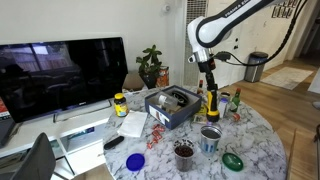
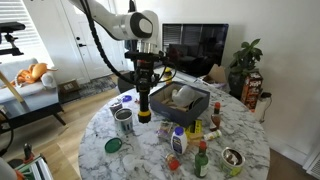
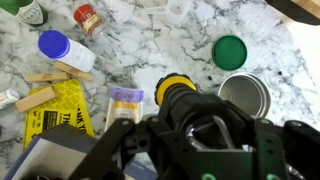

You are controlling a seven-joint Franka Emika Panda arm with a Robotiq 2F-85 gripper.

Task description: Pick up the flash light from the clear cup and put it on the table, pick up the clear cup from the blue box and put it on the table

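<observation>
My gripper (image 1: 210,90) (image 2: 144,90) is shut on the flash light (image 1: 212,104) (image 2: 144,108), a yellow torch with black ends. It holds the torch upright, low over the table (image 1: 255,140) (image 2: 255,150), just beside the blue box (image 1: 160,113) (image 2: 200,108). In the wrist view the flash light (image 3: 173,87) points down at the marble between my gripper fingers (image 3: 195,125). A whitish clear cup (image 2: 185,96) shows inside the box; in the wrist view it is hidden.
Beside the torch stand a grey metal cup (image 3: 243,93) (image 2: 124,120) and a green lid (image 3: 229,50) (image 2: 113,145). A blue-capped bottle (image 3: 55,46), a red-capped bottle (image 3: 88,19), a yellow packet (image 3: 60,112) and other cups and bottles (image 2: 200,155) crowd the table. A TV (image 1: 60,75) stands behind.
</observation>
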